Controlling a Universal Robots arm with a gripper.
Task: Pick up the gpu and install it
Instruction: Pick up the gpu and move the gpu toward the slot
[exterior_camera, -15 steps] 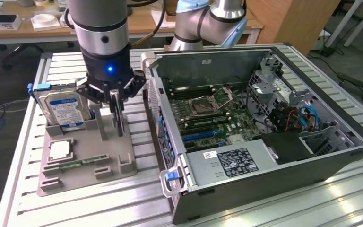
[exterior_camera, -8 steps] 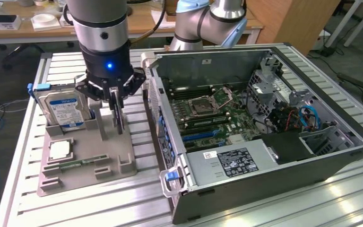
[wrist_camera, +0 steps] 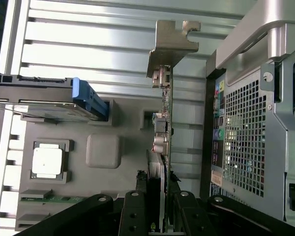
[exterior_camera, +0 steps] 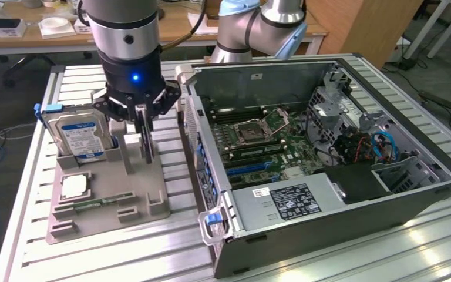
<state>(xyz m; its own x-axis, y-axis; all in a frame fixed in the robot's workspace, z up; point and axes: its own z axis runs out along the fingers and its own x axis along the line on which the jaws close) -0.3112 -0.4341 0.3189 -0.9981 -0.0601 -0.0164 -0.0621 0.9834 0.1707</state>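
Observation:
The gpu (wrist_camera: 163, 103) stands on edge over the grey holder tray (wrist_camera: 103, 150), seen edge-on as a thin green board. Its silver end bracket (wrist_camera: 173, 46) is at the far end. My gripper (wrist_camera: 162, 199) is shut on it, one black finger pressed to each side of the card's near end. In the exterior view the gripper (exterior_camera: 144, 151) reaches straight down into the holder tray (exterior_camera: 143, 202), just beside the open computer case (exterior_camera: 234, 247). Whether the card still sits in its slot or is lifted, I cannot tell.
A hard drive (exterior_camera: 80, 132) with a blue label stands at the tray's back corner, with a processor (exterior_camera: 75, 187) and a memory stick (exterior_camera: 92, 204) nearer the front. The motherboard (exterior_camera: 257, 141) lies exposed inside the case. A second arm (exterior_camera: 257, 29) stands behind the slatted metal table.

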